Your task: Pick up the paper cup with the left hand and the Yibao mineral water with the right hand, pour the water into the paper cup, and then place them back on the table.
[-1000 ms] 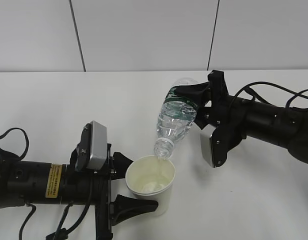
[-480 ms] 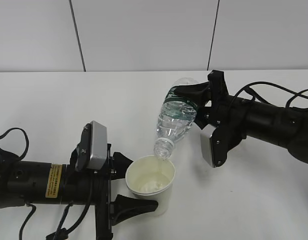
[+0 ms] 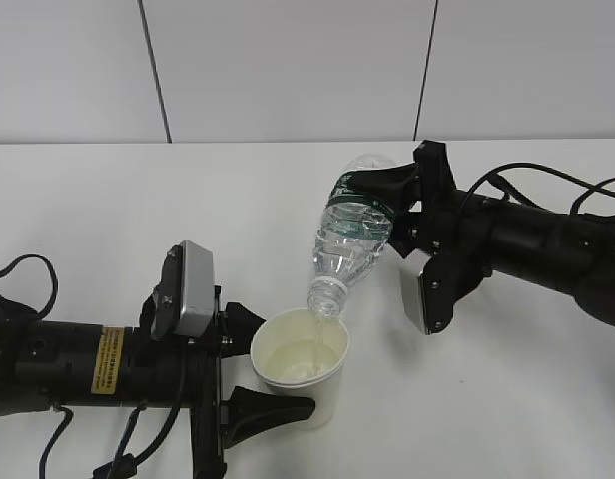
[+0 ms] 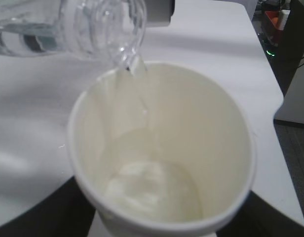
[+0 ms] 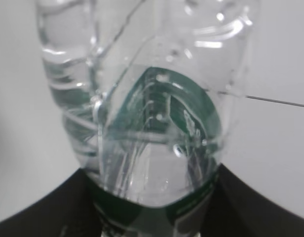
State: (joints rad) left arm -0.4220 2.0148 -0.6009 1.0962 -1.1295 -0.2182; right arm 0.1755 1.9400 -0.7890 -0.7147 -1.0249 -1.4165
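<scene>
The paper cup [image 3: 300, 366] is cream-white and held by my left gripper [image 3: 273, 369], whose black fingers [image 3: 256, 413] are shut round its wall. In the left wrist view the cup [image 4: 162, 148] fills the frame with water pooled at its bottom. My right gripper [image 3: 387, 205] is shut on the Yibao mineral water [image 3: 349, 239], which tilts neck-down to the left, its open mouth just above the cup's far rim. A thin stream of water runs from the bottle [image 4: 73, 24] into the cup. The right wrist view shows the bottle [image 5: 147, 113] with its green label between the black fingers [image 5: 43, 207].
The white table [image 3: 118, 220] spreads around both arms. A grey-white wall with dark seams stands behind it. In the left wrist view the table's right edge [image 4: 268, 74] shows, with dark floor and equipment beyond it.
The bottle and both arms stay almost still. Water keeps running and the pool in the cup has risen a little.
</scene>
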